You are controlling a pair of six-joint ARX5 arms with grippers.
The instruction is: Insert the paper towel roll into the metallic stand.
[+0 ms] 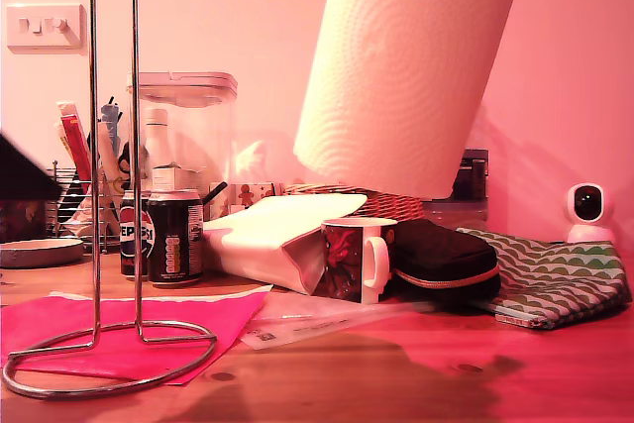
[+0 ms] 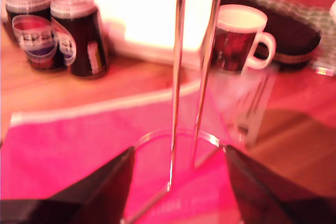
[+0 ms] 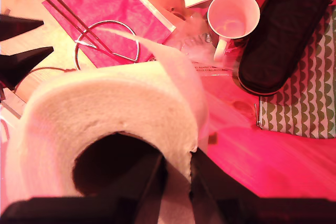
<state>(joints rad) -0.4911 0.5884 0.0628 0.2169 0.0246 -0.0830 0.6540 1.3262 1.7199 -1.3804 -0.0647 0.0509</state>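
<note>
The work surface is a wooden table (image 1: pixel 416 373) against a plain wall carrying a switch plate (image 1: pixel 45 27) at the exterior view's upper left. My second gripper (image 3: pixel 178 174) is clamped on the paper towel roll (image 1: pixel 411 66): one finger sits inside the hollow core and the other outside the wall of paper. The paper towel roll hangs tilted in the air, clear of the table, above the wicker basket (image 1: pixel 367 202) and the mug (image 1: pixel 355 260), well apart from the metallic stand (image 1: pixel 111 175) at the exterior view's left. The roll is thick and white with an embossed pattern of concentric dotted circles. My first gripper (image 2: pixel 176 182) has its jaws apart, with the stand's two upright wires between them and touching neither. The stand is a narrow chrome hairpin loop on a round wire ring, its base resting partly on a pink paper sheet (image 1: pixel 149 329). Two soda cans (image 1: pixel 163 235) stand just behind the stand. A wire rack (image 1: pixel 84 195) holds utensils, and a clear lidded canister (image 1: pixel 188 131) rises behind the cans. The mug is empty in the second wrist view, with a dark zip case (image 1: pixel 441 260) just beside it.
</note>
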